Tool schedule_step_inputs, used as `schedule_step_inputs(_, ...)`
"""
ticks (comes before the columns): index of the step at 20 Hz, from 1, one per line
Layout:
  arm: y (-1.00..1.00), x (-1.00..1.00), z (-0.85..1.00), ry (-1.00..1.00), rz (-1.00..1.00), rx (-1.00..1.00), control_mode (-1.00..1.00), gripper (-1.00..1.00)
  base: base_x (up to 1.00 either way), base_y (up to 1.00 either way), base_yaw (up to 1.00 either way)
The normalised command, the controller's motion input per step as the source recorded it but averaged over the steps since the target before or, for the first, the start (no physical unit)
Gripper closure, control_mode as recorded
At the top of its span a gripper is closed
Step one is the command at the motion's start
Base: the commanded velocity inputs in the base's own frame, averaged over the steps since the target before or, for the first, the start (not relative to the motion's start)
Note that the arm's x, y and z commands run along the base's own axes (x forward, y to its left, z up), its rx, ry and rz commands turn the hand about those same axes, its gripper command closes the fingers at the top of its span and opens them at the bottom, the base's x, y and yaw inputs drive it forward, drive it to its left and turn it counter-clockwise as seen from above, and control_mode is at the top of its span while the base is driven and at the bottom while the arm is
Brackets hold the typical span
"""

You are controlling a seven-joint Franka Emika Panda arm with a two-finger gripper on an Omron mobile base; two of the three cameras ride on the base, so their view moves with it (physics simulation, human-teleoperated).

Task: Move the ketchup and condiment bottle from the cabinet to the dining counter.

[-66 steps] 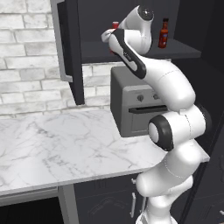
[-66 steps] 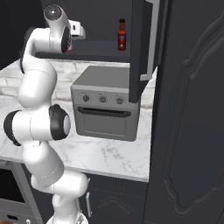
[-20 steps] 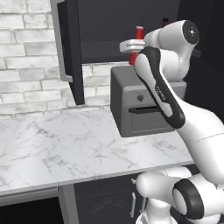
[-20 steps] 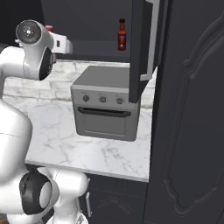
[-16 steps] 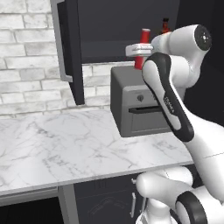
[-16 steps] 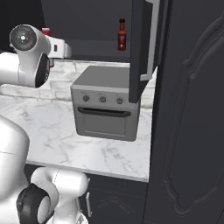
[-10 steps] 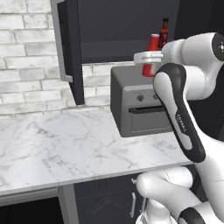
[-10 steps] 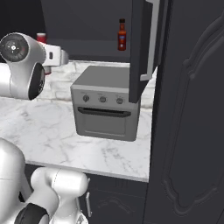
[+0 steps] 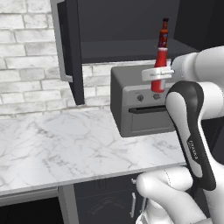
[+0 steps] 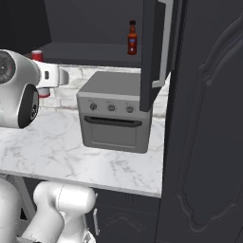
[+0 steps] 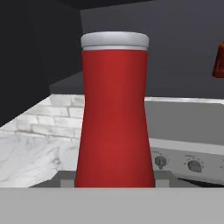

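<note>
**Ketchup out of the cabinet, second bottle left on the shelf**

With its jaws clamped on the ketchup [image 9: 160, 70], the gripper [image 9: 157, 73] holds the bottle in the air in front of the grey toaster oven [image 9: 144, 105], clear of the cabinet [image 9: 70, 48]. In the hand view the ketchup [image 11: 114, 113] stands dead centre, the grip around the middle of its body, the whitish cap at 12 o'clock. Long axis runs upright, cap up, no tilt that I can tell. A side-on hold like this likely keeps the bottle vertical for carrying and lets it be set down on its base without regripping. In the right base view the red top of it [image 10: 38, 55] peeks above the white wrist and its base below, at about 9 o'clock from the oven [image 10: 116, 114].

The condiment bottle [image 10: 132, 39] is on the open cabinet shelf, upright, cap at 12 o'clock, well apart from the gripper; in the left base view its top [image 9: 164, 33] shows right above the ketchup, but that is line of sight, not touching. The cabinet door [image 10: 154, 52] hangs open, so the shelf is reachable for a second trip. A marble counter [image 9: 65, 144] against the brick wall lies below; judging by the task, that is not the drop-off spot, so the carry is not yet done.
</note>
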Motion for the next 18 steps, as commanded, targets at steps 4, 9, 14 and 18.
schedule_step_inputs(4,0.00,-0.44,-0.22,0.11,-0.01,-0.01,-1.00,1.00,0.00,0.00,0.00)
schedule_step_inputs(9,-0.01,-0.13,-0.06,0.06,-0.01,0.00,-1.00,1.00,0.00,0.00,0.00)
schedule_step_inputs(14,0.00,0.00,0.00,0.00,0.00,0.00,-1.00,1.00,0.00,0.00,0.00)
schedule_step_inputs(18,0.00,0.00,0.00,0.00,0.00,0.00,-1.00,1.00,0.00,0.00,0.00)
